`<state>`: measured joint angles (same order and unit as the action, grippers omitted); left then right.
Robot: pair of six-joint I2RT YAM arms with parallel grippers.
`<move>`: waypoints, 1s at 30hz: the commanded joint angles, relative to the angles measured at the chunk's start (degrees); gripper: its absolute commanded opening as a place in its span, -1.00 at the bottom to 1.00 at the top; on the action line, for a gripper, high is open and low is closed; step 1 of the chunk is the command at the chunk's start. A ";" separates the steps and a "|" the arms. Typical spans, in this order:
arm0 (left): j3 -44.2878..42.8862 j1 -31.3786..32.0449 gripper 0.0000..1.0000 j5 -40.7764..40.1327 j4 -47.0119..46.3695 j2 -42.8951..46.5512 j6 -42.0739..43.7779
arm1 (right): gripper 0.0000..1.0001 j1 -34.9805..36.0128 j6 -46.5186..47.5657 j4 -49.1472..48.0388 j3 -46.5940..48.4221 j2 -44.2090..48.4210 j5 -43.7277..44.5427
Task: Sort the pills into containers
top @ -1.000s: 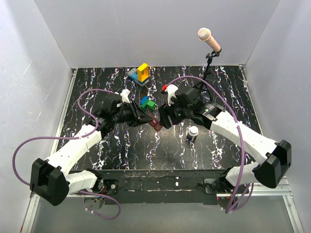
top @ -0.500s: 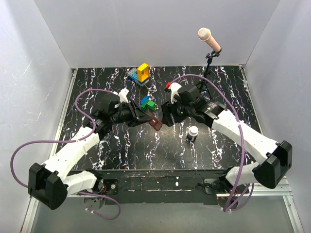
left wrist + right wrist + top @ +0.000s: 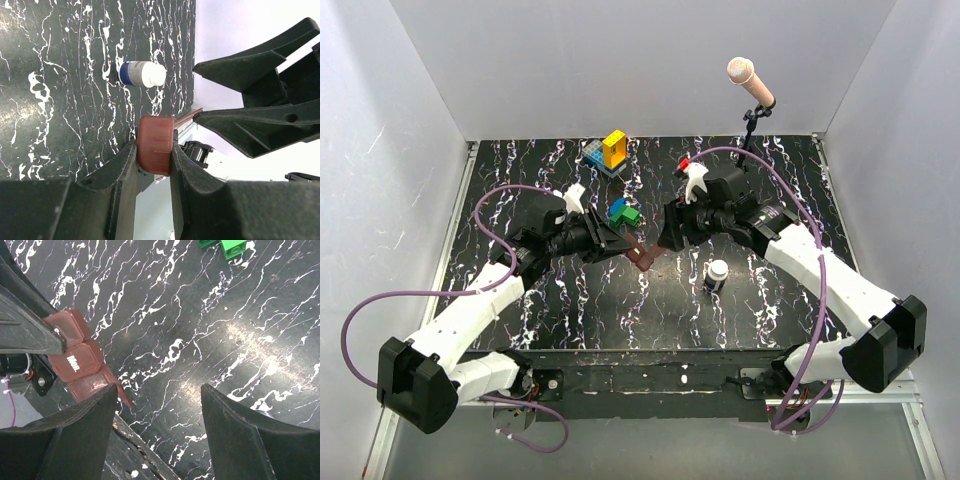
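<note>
Centre frame: left hand [image 3: 623,244] clamped tight on pill box [image 3: 642,258]. The right hand [image 3: 665,238] gapes wide, empty, just right of the box's free end. A bottle [image 3: 716,275] stands lower right; open surface [image 3: 570,310] lower left.

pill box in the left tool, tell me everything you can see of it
The pill box is small and made of translucent reddish-brown plastic. It is a row of square compartments with rounded lids, one printed "Mon." in white. The left tool is shut on its narrow sides and holds it off the black marbled table. The lid at its free end looks flipped open. The open right tool sits close to that end; whether it touches is unclear.
</note>
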<state>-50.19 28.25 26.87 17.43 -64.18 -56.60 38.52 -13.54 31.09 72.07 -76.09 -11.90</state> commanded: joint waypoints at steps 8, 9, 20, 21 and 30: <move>0.27 0.05 -1.00 1.16 -3.37 2.57 -1.14 | 0.48 -0.55 -1.31 -3.84 -2.73 -1.42 -3.56; 0.36 -0.04 -1.00 1.25 -3.72 2.48 -1.23 | 0.48 -0.55 -1.40 -3.93 -2.90 -1.69 -3.74; 1.24 -0.04 -1.00 1.43 -4.60 2.83 -1.67 | 0.48 -3.19 -3.69 -5.25 -2.82 -1.17 -8.83; 1.41 0.05 -1.00 1.34 -4.60 2.92 -1.76 | 0.48 -3.45 -3.86 -5.34 -2.64 -0.73 -9.62; 1.85 -0.04 -1.00 0.11 -4.69 3.27 -1.50 | 0.73 -7.49 -9.21 -8.14 -4.83 7.79 -14.10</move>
<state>-49.10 28.25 27.44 14.09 -63.20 -58.15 33.12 -19.33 27.68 69.12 -73.97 -22.15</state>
